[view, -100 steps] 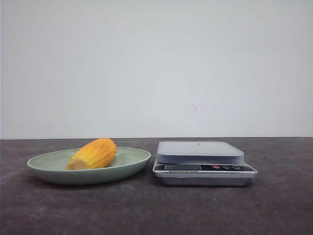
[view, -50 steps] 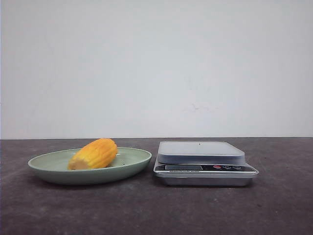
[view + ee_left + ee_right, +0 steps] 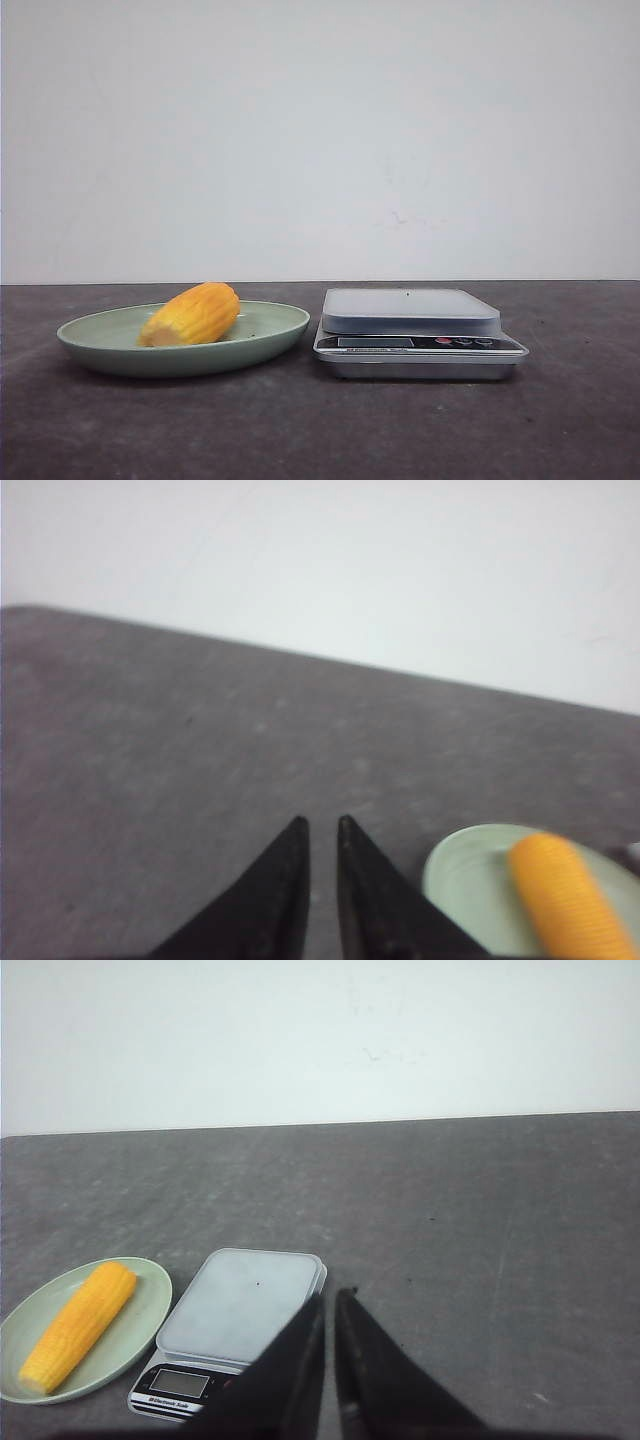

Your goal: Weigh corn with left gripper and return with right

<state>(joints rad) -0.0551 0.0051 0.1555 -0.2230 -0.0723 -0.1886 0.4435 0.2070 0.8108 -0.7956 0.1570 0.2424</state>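
Note:
The corn [image 3: 190, 314], a stubby yellow-orange cob, lies on a pale green plate [image 3: 275, 328] at the left of the table. A silver kitchen scale [image 3: 410, 310] with an empty platform stands just to the right of the plate. Neither gripper shows in the front view. In the left wrist view my left gripper [image 3: 320, 822] is shut and empty over bare table, with the plate [image 3: 460, 870] and corn [image 3: 570, 895] off to its side. In the right wrist view my right gripper [image 3: 332, 1295] is shut and empty, beside the scale [image 3: 245, 1300], with the corn [image 3: 78, 1325] farther off.
The dark grey table [image 3: 560, 420] runs back to a plain white wall [image 3: 320, 140]. The scale's display and buttons [image 3: 460, 342] face the front edge. Bare table surface lies to the right of the scale and in front of both objects.

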